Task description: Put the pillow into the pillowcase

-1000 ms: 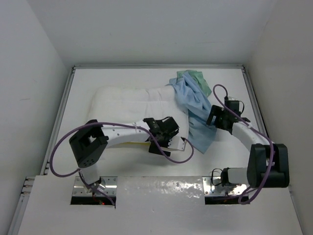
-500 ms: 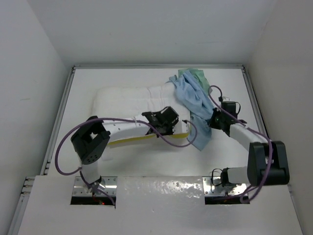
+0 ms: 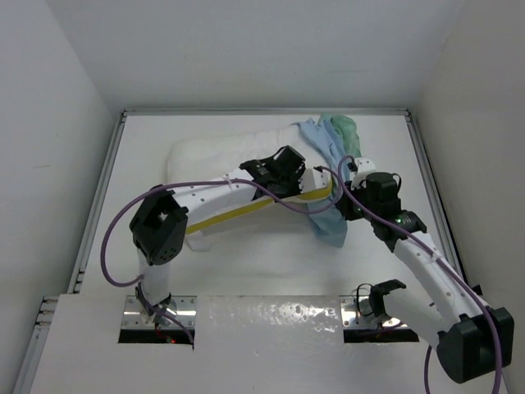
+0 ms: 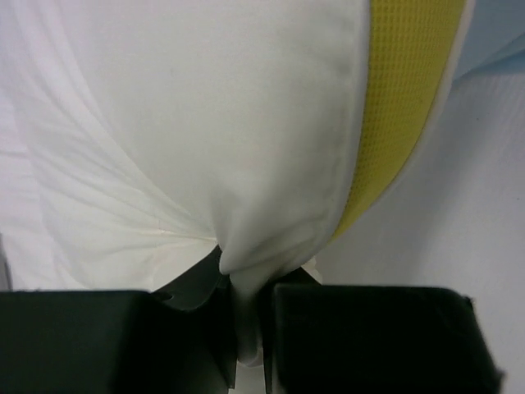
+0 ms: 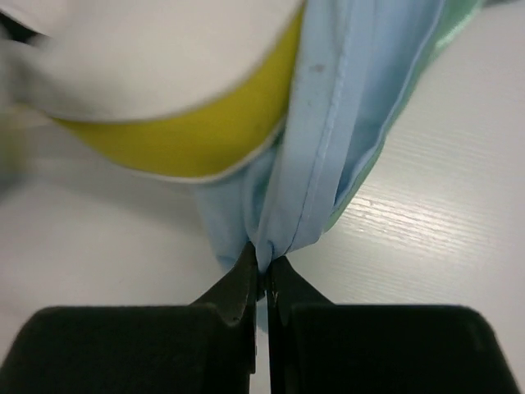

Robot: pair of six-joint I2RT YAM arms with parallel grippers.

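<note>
Pillow is lying on the worktop, left pincer clamping its fabric to steer it; right pincer is pinching the pillowcase edge alongside, probably holding the mouth ready.

White-shelled left arm and right arm, black joints, black left gripper and right gripper, looping purple cables.

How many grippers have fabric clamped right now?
2: the left gripper is shut on the white padded pillow with a yellow edge band; the right gripper is shut on the thin, shiny light blue pillowcase.
</note>
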